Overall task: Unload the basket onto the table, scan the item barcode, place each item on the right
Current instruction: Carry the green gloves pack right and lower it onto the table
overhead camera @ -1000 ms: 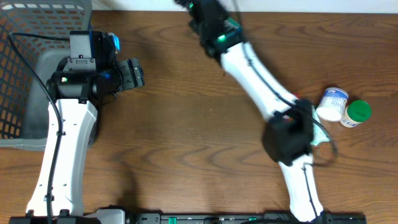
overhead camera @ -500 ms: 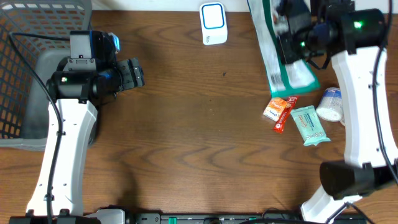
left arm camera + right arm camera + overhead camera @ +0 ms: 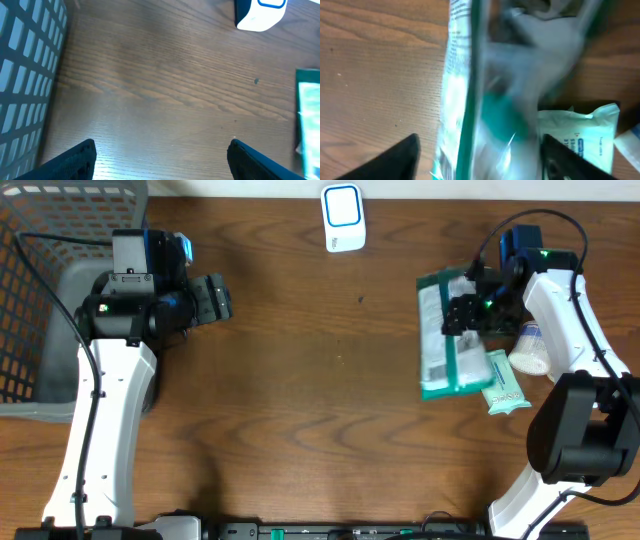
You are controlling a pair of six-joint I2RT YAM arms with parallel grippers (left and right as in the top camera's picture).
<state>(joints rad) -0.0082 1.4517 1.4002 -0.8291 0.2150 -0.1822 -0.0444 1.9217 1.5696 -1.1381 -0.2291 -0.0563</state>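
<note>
Pack [image 3: 448, 340] lies well right of the scanner [image 3: 342, 218], under the right gripper [image 3: 467, 313], whose jaws are spread and grip nothing, the left gripper [image 3: 220, 298] likewise agape; since the pack overlaps a pouch [image 3: 506, 385], a grasp may pinch both.

I see a brown wooden desk [image 3: 300, 430]: wire basket [image 3: 30, 300] at its left edge, white scanner [image 3: 342, 218] at the far edge, green packet [image 3: 445, 345], small pouch [image 3: 505, 387] and white jar [image 3: 530, 358] clustered near the right edge
</note>
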